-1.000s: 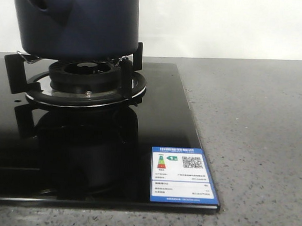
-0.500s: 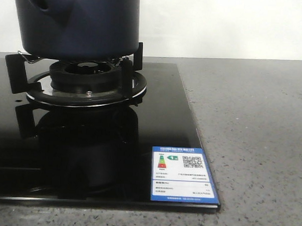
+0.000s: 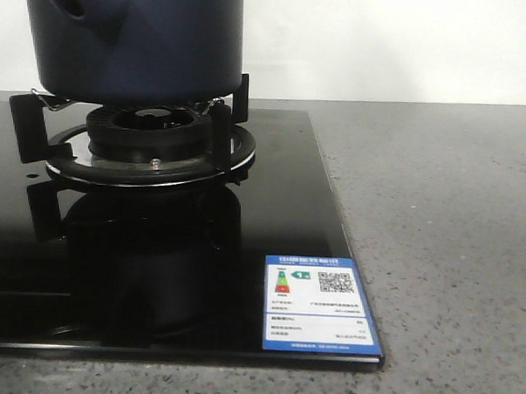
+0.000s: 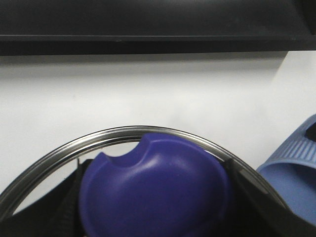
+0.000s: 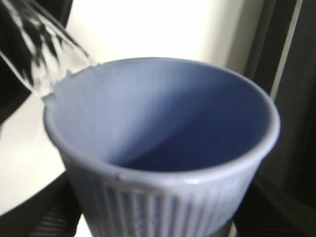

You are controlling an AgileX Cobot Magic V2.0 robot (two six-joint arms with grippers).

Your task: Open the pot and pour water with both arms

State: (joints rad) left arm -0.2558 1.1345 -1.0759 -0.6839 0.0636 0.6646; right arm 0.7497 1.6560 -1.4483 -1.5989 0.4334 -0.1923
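Note:
The dark navy pot (image 3: 139, 43) stands on the gas burner (image 3: 148, 135) at the back left, its pierced side handle (image 3: 79, 10) pointing left. Its top is cut off by the front view's edge, and neither gripper shows there. In the left wrist view my left gripper (image 4: 155, 200) is shut on the blue knob (image 4: 153, 182) of a glass lid with a steel rim (image 4: 123, 133). In the right wrist view my right gripper (image 5: 158, 215) is shut on a pale blue ribbed cup (image 5: 163, 123), black fingers (image 5: 49, 212) on either side. I cannot tell whether the cup holds water.
The burner sits on a black glass hob (image 3: 281, 189) with a blue label (image 3: 319, 306) at its front right corner. Grey speckled counter (image 3: 437, 213) lies to the right. The cup (image 4: 294, 173) shows beside the lid, and the glass lid's edge (image 5: 39, 44) shows beside the cup.
A small dark shape at the top edge right of the pot has left the front view. The pot sits as before on the burner.

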